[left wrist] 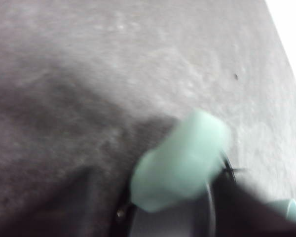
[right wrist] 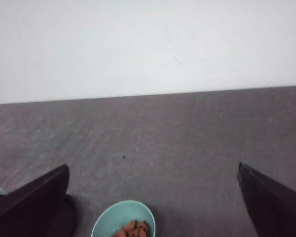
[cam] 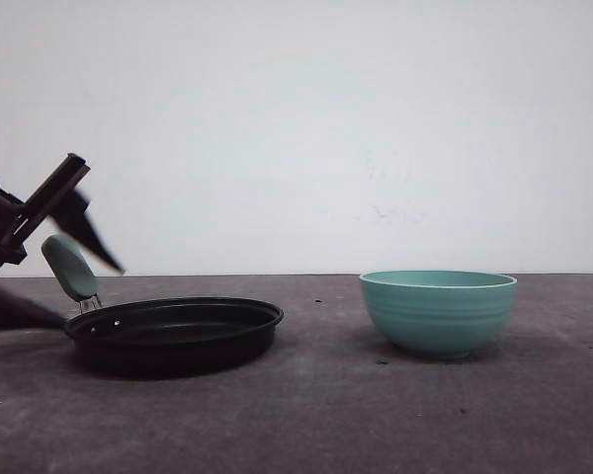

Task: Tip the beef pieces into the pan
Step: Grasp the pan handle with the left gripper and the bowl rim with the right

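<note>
Grey matting covers the table (cam: pixel 306 415) on which, at far left of the front view, the robot's left gripper (cam: pixel 74 227) hangs tilted just above the mint-green handle (cam: pixel 70 268) of the pan (cam: pixel 173 334); blur hides its fingers, and whether they are apart or together cannot be told. From the left wrist, the same handle (left wrist: pixel 180 160) looms close and out of focus. Centre-left, the black pan sits flat, apparently empty, well apart from the teal bowl (cam: pixel 438 312) at right. The right wrist view looks down past the right gripper (right wrist: pixel 153 202), its fingers (right wrist: pixel 32 200) spread wide and holding nothing, onto the bowl (right wrist: pixel 111 222) and the beef pieces (right wrist: pixel 133 229) heaped inside. Those small chunks look light and loose, likely to tumble out together, so the rigid, smooth bowl is probably best pinched at its rim and tipped slowly over the pan.
</note>
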